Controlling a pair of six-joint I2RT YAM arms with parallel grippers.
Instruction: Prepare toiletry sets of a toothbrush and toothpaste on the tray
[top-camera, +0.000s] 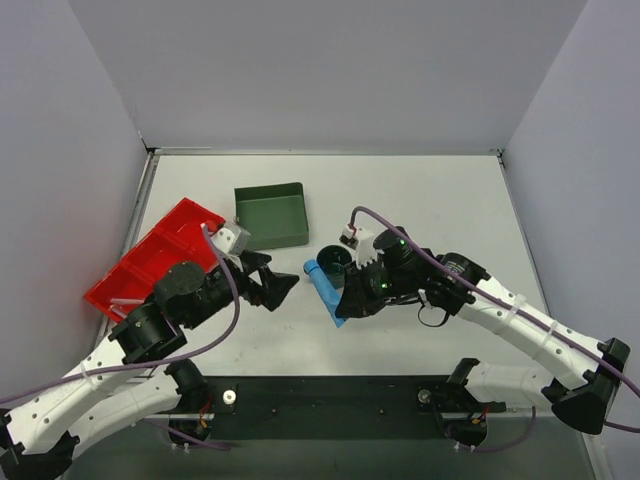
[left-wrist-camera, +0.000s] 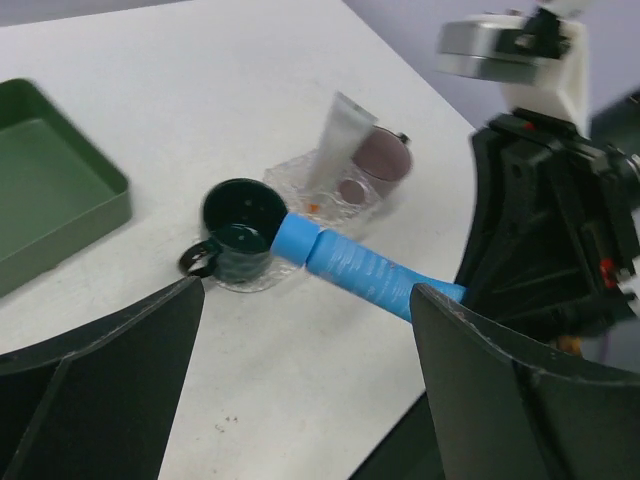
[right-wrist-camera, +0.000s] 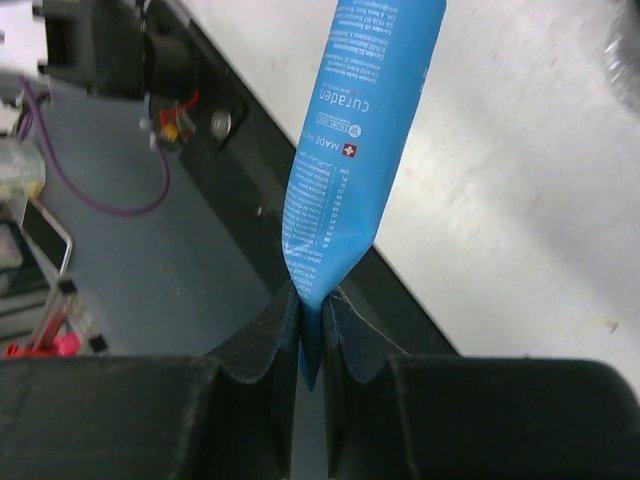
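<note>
The toothpaste (left-wrist-camera: 365, 270) is hanging off the right gripper (right-wrist-camera: 310, 335), whose fingers are pressing tight on the tube's flat crimped tail, leaving no gap beyond the thickness of the crimp. From that pinch the tube's long axis is running straight away from the claw toward the table's middle. The capped end is leading and the printed side is facing the wrist camera.

In the left wrist view the cap is sitting right at the rim of a dark green mug (left-wrist-camera: 240, 232). Whether cap and rim are touching cannot be told.

The mug is standing on the near end of the tray (left-wrist-camera: 285, 180), and a pale upright tube (left-wrist-camera: 338, 140) is occupying the tray's farther part beside a round brownish object (left-wrist-camera: 380, 160). So the tray is lying off to the right of the tube's own line. Laying the tube down there looks like a matter of carrying it to the right and turning it.

The left gripper (top-camera: 280, 285) is moving just beside the tube on its left, jaws spread wide and holding nothing. It is near, but the right arm is the one carrying the load. No toothbrush is showing clearly in any view. The dark green box (top-camera: 270, 215) and the red bin (top-camera: 150, 262) are lying well off to the left.
</note>
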